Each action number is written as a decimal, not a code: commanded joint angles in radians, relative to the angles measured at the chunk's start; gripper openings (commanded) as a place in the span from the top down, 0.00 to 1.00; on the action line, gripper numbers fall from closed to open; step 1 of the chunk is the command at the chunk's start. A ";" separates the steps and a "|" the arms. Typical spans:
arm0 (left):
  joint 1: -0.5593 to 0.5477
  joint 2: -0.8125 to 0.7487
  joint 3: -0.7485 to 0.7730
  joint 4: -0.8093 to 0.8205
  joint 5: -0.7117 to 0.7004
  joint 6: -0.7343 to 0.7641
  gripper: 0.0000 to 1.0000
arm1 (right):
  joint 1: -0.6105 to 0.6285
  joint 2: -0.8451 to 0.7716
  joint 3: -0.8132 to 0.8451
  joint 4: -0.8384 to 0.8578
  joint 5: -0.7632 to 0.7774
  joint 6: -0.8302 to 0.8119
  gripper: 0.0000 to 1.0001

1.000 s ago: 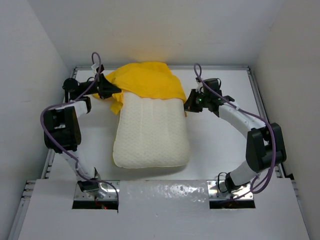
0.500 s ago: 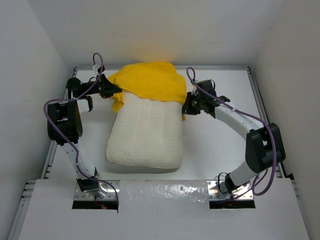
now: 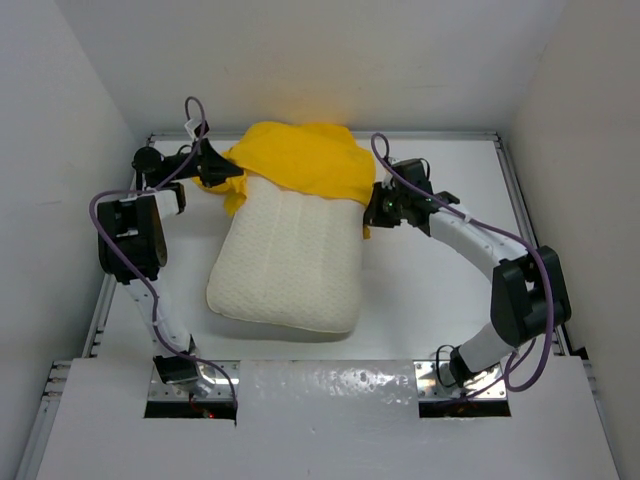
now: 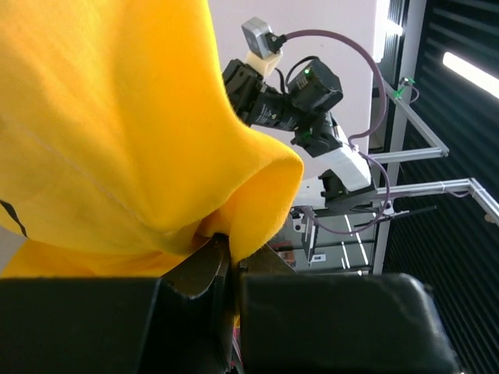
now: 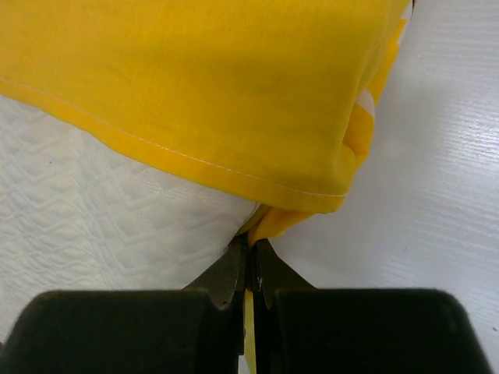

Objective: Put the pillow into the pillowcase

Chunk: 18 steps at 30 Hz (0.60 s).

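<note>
White table [image 3: 430, 290]; left gripper [image 3: 224, 175], right gripper [image 3: 371, 211] reach inward, pinching pillowcase [image 3: 300, 160] over pillow [image 3: 290, 270].

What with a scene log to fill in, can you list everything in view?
pillow: one, cream-white quilted, mid-table, near end bare.
pillowcase: one, bright yellow, pulled over the pillow's far end.
table: one, white, beneath everything.
arms: two, white and black, one on each side of the pillow.
left gripper: one, black, shut on the pillowcase's left edge.
right gripper: one, black, shut on the pillowcase's right edge.
</note>
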<state>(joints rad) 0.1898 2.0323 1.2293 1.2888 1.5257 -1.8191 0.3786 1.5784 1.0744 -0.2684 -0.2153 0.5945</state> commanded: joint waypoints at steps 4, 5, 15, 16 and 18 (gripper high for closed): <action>-0.007 -0.040 0.035 0.603 0.102 -0.068 1.00 | 0.011 0.040 0.126 0.032 0.105 -0.065 1.00; -0.006 -0.040 0.032 0.601 0.102 -0.060 1.00 | 0.011 0.051 0.139 0.011 0.119 -0.073 1.00; -0.003 -0.017 0.029 0.601 0.102 -0.060 1.00 | 0.009 0.184 0.321 -0.100 0.180 -0.111 0.01; -0.003 -0.014 0.030 0.601 0.102 -0.056 1.00 | 0.013 0.195 0.334 -0.112 0.179 -0.116 0.01; -0.003 -0.009 0.032 0.601 0.103 -0.051 1.00 | 0.028 0.196 0.357 -0.130 0.201 -0.139 0.01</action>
<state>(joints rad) 0.1898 2.0312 1.2407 1.2980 1.5238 -1.8683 0.3893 1.7779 1.3666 -0.3687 -0.0532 0.4980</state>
